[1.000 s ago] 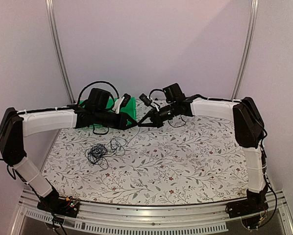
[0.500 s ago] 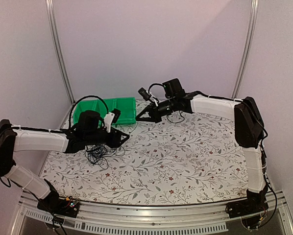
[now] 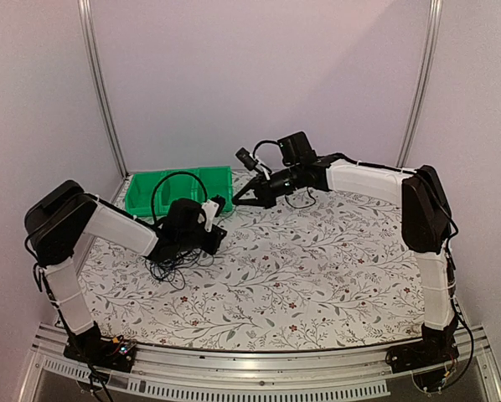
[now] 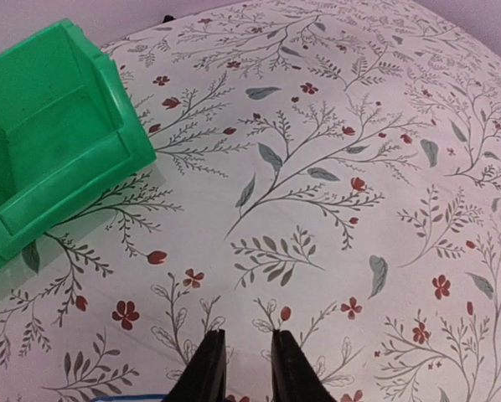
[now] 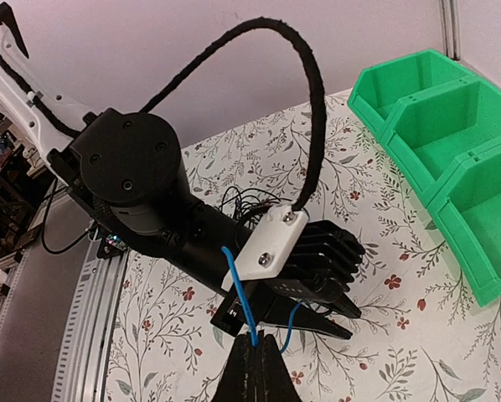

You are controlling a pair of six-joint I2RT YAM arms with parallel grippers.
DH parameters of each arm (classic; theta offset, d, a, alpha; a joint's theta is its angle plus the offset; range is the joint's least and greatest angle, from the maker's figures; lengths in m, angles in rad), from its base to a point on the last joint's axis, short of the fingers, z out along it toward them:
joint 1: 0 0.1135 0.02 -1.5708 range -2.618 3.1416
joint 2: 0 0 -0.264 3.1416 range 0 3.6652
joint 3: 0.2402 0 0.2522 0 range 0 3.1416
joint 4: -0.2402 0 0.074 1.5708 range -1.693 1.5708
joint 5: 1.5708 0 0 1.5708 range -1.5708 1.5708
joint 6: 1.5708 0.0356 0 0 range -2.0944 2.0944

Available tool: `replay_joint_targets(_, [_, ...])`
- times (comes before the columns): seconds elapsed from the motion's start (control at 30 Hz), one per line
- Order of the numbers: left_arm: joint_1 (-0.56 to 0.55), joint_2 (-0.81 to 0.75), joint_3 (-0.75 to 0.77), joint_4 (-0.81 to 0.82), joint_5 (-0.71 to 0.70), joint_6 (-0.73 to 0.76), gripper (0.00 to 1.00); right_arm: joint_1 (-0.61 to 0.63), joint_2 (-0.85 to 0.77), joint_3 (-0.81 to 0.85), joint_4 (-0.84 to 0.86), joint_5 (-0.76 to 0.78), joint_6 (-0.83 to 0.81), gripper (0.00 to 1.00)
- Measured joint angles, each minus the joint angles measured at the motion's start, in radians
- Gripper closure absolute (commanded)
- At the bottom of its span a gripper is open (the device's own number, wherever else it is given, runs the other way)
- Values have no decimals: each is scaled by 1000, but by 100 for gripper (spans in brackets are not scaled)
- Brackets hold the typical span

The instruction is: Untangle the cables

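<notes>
The cables [image 3: 168, 266] lie as a small wiry black bundle on the flowered cloth, just left of my left gripper [image 3: 219, 242]. In the right wrist view the bundle [image 5: 252, 203] shows behind the left wrist. My left gripper [image 4: 240, 335] hovers low over bare cloth, its jaws a little apart with a thin blue wire between them. My right gripper [image 5: 253, 340] is shut on the same wire [image 5: 240, 289] that runs up from between the left gripper's fingers [image 5: 330, 325]. In the top view the right gripper [image 3: 237, 202] sits raised beside the bin's right end.
A green bin [image 3: 179, 188] with compartments stands at the back left; it also shows in the left wrist view [image 4: 49, 134] and the right wrist view [image 5: 435, 142]. The left arm's thick black cable [image 5: 305, 75] loops above its wrist. The table's metal rail [image 3: 250, 368] runs along the near edge.
My left arm has folded back; its gripper moved from the bin's right end down and nearer, beside the bundle. My right gripper drew slightly back and up.
</notes>
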Motion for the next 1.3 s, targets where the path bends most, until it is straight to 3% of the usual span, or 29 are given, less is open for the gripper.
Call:
replay_joint_targets(0.2, [-2,28,-1,-14,-42,-28,96,-30,-17,55,-50,6,-21,100])
replay_joint_targets(0.57, [-1,22,-100,-27,-55,-77,100,-217,-253,399,-40,58,24,100])
replay_joint_targets(0.73, [-1,5,-121,-24,-47,-95,100,-214,-333,431,-13,83,21,100])
replay_joint_targets(1.07, [-1,-23,-156,-26,-42,-110,100,-212,-310,631,58,215,12,100])
replay_joint_targets(1.3, [-1,-34,-164,-35,-40,-114,100,-240,-371,596,123,275,-14,100])
